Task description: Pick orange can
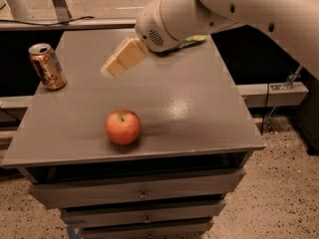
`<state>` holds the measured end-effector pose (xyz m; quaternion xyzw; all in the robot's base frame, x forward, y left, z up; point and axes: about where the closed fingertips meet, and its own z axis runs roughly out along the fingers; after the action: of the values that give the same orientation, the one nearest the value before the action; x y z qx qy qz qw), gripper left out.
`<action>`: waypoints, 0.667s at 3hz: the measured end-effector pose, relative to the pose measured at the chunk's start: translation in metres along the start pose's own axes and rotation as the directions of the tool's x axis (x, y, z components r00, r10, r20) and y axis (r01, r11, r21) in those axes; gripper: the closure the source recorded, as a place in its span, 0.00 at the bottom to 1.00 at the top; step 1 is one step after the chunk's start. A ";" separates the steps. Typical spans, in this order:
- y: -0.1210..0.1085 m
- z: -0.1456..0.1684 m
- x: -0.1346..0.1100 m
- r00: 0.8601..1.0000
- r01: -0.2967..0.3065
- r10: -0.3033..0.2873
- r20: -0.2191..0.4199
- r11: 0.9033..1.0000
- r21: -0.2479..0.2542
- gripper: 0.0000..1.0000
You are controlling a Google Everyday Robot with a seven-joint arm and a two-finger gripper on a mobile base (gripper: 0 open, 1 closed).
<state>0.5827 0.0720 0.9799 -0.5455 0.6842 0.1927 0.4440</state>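
Above the far half of the table (199, 113) hangs the gripper (123, 59), a pale cream block at the end of the white arm (239, 9), tilted down and toward the left. It is clear of the surface and touches nothing. Whether it is spread or closed cannot be told from this angle, though nothing from the table is in it.

Left of the gripper, near the table's far left corner, the orange can (46, 66) stands upright on its base, copper-coloured with pale lettering and a silver top. Open tabletop lies between it and the gripper. Nearer the front edge, and well apart from the can, sits a red-orange apple (122, 127). A green packet (192, 40) shows partly behind the arm at the back of the table. Below the top are the drawers (144, 195) of the cabinet.

The step in hand looks like the approach: the gripper is aimed toward the can but has not reached it. The next move calls for carrying on leftward and downward to the can's height, wide enough to take it around the body, and meeting it squarely so it is not knocked over or pushed off the nearby left edge.
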 end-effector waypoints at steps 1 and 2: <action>-0.001 -0.001 -0.001 1.000 0.001 -0.001 0.001 1.000 0.002 0.00; -0.004 0.014 -0.002 0.999 -0.007 0.007 0.039 1.000 0.014 0.00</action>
<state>0.5919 0.0829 0.9750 -0.5362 0.6786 0.2002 0.4602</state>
